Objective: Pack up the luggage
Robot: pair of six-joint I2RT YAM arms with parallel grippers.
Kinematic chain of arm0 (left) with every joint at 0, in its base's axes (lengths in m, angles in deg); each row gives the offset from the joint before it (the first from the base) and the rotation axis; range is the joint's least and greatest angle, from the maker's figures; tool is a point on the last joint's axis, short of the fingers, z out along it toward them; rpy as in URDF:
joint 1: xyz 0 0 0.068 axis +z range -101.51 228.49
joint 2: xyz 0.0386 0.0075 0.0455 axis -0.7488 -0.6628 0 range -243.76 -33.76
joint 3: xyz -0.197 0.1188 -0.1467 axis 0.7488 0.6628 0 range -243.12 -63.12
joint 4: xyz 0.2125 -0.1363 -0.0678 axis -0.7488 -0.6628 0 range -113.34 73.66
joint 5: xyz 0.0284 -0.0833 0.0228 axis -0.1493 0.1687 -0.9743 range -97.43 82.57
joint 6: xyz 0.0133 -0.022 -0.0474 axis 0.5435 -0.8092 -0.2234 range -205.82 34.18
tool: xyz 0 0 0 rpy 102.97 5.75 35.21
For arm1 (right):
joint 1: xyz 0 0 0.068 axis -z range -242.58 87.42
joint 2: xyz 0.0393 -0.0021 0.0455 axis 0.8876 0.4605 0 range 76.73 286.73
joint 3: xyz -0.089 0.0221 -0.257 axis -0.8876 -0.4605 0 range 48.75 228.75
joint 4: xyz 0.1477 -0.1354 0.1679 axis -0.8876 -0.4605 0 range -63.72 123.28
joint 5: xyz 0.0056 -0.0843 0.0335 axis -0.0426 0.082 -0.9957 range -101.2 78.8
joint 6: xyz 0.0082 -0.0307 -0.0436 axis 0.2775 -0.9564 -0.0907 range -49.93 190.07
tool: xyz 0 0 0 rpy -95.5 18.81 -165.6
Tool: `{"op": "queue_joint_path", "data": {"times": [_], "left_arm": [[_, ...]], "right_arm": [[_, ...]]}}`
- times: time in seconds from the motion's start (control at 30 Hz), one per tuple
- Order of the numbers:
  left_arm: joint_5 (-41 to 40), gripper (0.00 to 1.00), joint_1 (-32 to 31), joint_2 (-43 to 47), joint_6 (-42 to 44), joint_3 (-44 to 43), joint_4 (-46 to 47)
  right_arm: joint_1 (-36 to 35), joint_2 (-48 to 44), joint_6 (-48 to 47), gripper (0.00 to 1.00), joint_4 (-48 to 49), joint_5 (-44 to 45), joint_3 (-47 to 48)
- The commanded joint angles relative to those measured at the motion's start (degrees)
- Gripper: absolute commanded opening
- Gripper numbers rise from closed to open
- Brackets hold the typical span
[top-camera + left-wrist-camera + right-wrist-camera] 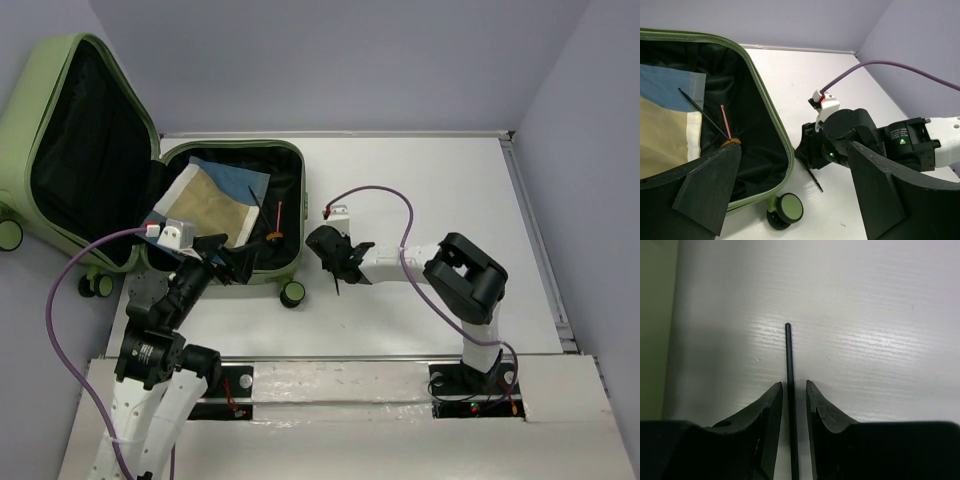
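Note:
The pale green luggage (pixel 301 215) lies open at the table's left, lid (pixel 118 88) raised, black lining showing. Inside lie a folded blue and beige cloth (pixel 215 205), a thin black stick (pixel 702 112) and a pink stick (pixel 725 121). My left gripper (pixel 228 258) is open and empty over the case's near right corner (pixel 771 110). My right gripper (pixel 335 262) is just right of the case, low over the table, closing around another thin black stick (pixel 789 355), which lies flat on the table (pixel 816 181).
A green caster wheel (pixel 292 293) sticks out at the case's near right corner, close to the right gripper. Purple cables (pixel 385 192) loop over the white table (pixel 440 170). Walls close in the back and the right side.

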Motion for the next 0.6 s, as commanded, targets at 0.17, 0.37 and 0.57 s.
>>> {"op": "queue_joint_path", "data": {"times": [0.17,0.37,0.57], "left_arm": [[0.81,0.99,-0.16,0.3,0.4,0.19,3.08],[0.73,0.99,-0.16,0.66,0.49,0.19,2.99],[0.64,0.99,-0.16,1.01,0.4,0.19,2.99]], "right_arm": [[-0.27,-2.69,1.18,0.24,-15.7,-6.79,-7.33],[-0.8,-2.08,1.35,0.07,-16.58,-9.78,-7.42],[-0.8,-7.51,2.32,0.07,-16.67,-5.74,-8.56]]}}
